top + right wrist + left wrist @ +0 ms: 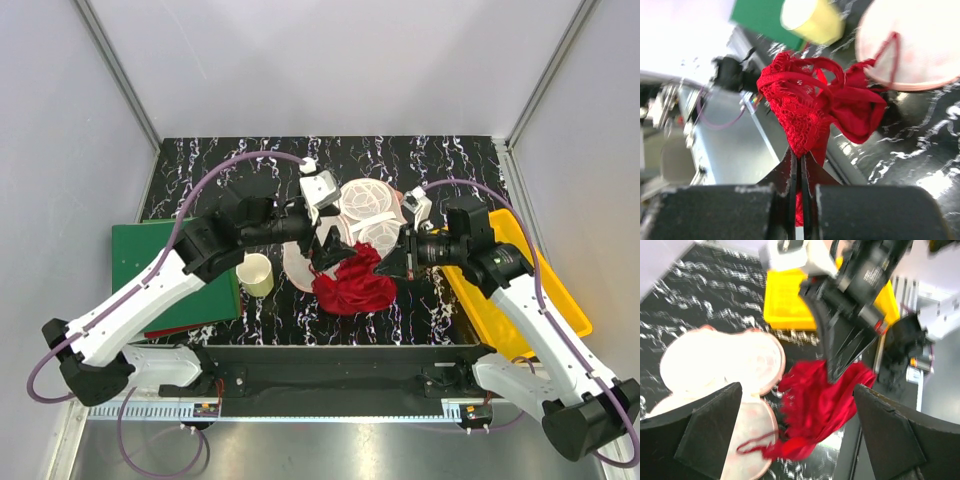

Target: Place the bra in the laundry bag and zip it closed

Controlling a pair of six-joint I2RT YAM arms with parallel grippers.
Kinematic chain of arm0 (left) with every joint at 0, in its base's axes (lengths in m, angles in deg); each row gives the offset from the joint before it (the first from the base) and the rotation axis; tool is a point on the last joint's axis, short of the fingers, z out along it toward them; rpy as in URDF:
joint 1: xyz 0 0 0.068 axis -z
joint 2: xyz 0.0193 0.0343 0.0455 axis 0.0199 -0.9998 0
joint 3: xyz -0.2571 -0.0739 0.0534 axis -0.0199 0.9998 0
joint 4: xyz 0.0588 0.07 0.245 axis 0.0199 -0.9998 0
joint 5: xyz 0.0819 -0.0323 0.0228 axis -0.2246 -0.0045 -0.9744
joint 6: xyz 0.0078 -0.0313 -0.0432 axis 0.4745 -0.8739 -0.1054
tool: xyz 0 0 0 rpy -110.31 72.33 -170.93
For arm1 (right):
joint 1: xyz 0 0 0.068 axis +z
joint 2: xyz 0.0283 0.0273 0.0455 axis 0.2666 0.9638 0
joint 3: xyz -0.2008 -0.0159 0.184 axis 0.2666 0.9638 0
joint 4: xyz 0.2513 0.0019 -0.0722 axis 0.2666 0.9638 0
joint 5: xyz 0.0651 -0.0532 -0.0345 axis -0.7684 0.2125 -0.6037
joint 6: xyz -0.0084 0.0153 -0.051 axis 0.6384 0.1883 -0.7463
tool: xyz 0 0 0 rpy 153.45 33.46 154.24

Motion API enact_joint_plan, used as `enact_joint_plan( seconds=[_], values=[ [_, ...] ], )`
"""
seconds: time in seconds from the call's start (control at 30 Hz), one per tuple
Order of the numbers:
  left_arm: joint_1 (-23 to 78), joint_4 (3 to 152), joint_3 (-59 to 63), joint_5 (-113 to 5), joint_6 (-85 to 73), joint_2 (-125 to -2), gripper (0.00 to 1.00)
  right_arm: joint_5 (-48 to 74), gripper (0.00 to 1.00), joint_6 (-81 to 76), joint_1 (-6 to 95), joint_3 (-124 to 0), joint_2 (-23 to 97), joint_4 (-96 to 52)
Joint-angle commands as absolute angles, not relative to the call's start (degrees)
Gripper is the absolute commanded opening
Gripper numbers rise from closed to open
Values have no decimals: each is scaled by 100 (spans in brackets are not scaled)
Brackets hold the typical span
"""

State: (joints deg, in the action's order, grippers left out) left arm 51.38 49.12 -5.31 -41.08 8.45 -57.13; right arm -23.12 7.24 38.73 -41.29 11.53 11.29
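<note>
Your right jaws were shut tight on the bra (805, 110) — the wrist view showed a fold of red lace pinched between them, the rest bunched and hanging beyond. From above, it sat low over the desk (200, 165), just on the near side of the laundry bag (365, 203), with one thin strap (887, 50) trailing onto the bag's pale lining. Your left jaws stood wide apart and held nothing. They were just left of the bra, over the bag's near-left lobe. In that wrist view the red cloth lay straight ahead between the two fingers (705, 435).

The relation that mattered was this: the bag lay on the far side of the bra, open face up, its long axis seeming to run from near-left to far-right. So the carry, as I judged it, was a short one away from you, and the right arm (545, 335) — the one holding — was the arm to make it. The left was close enough to pin the bag's rim. The loose strap could catch in the zip if it hung outside. The yellow tray (568, 305) sat well to the right, out of the path.
</note>
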Motion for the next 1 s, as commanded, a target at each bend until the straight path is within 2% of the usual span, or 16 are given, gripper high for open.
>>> enact_joint_plan(
  seconds=[0.0, 0.23, 0.5, 0.73, 0.77, 0.9, 0.97],
  values=[
    [5089, 4396, -544, -3201, 1198, -5812, 99, -3442, 0, 174, 3893, -4605, 854, 1374],
    [5098, 4396, -368, -2354, 776, -6119, 99, -3847, 0, 85, 3893, -4834, 968, 1532],
    [5098, 4712, -157, -2072, 530, -6102, 71, -3655, 0, 112, 3901, -4851, 898, 1559],
    [5089, 4879, -235, -2204, 301, -6005, 57, -3523, 0, 261, 3893, -4869, 915, 1419],
    [5089, 4871, -262, -2387, 266, -5997, 58, -3418, 0, 444, 3901, -4869, 941, 1314],
    [4835, 4835, -394, -3546, -277, -5769, 97, -2557, 0, 954, 3893, -4948, 1187, 1286],
    [4703, 4722, -499, -4732, -672, -5488, 99, -2137, 0, 1366, 3893, -5044, 1372, 1191]
  ],
)
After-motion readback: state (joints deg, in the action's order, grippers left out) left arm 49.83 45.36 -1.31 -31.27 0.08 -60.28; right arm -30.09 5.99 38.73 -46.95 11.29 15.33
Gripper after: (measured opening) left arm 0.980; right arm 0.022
